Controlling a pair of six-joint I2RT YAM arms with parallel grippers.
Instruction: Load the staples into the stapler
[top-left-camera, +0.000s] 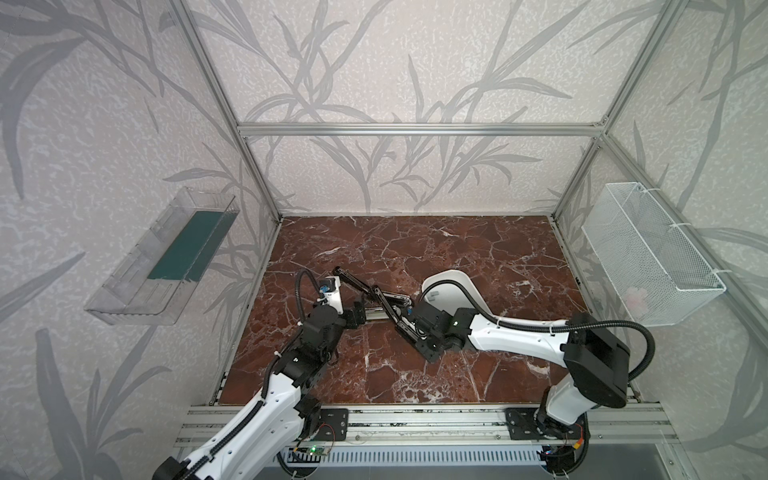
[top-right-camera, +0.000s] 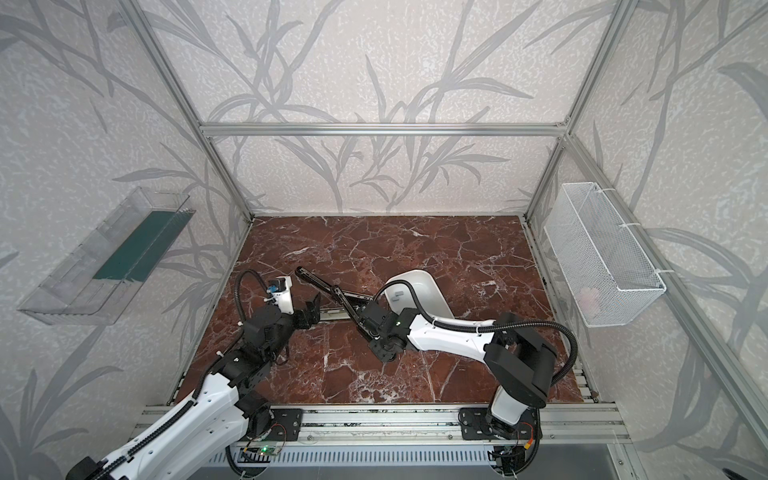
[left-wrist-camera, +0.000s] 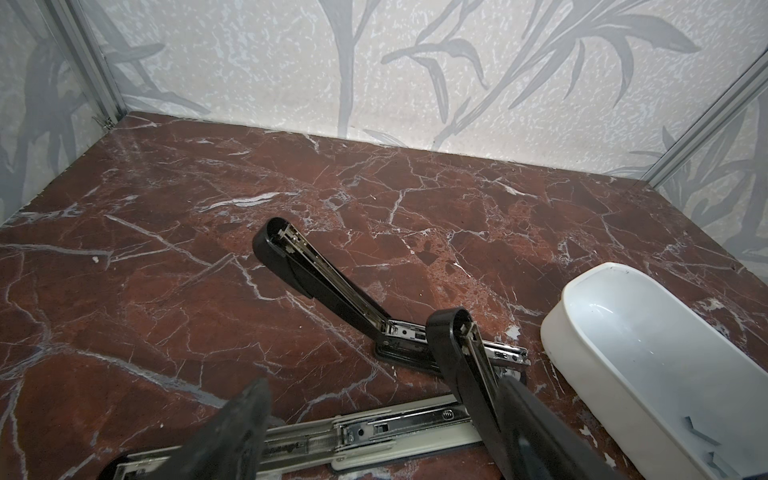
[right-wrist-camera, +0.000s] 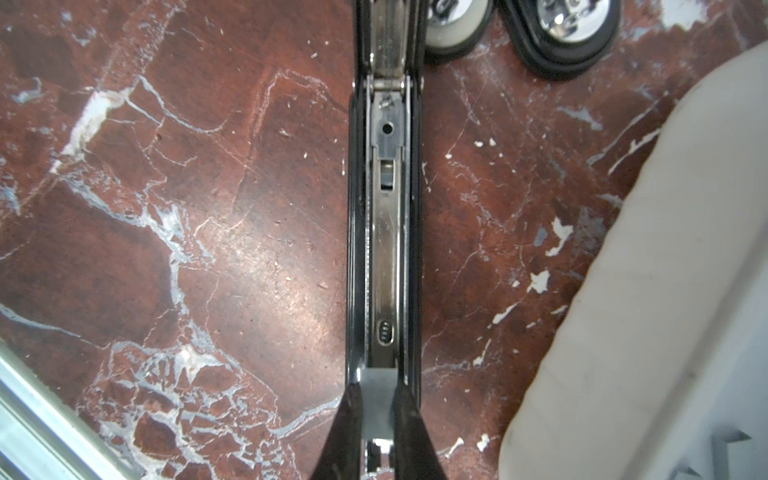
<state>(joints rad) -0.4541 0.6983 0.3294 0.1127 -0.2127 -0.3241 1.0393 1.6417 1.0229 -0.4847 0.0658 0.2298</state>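
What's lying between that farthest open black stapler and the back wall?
Nothing; only bare marble tabletop separates the stapler from the back wall, seen in the left wrist view.

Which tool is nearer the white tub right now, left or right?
Right. The right tool, shut on a staple strip, sits over an open stapler just beside the tub. The left tool hangs open farther off, on that stapler's far side.

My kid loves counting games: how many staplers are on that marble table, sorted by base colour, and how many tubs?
Black-based staplers: 2
White-based stapler: 1
White tub: 1
Total: 4
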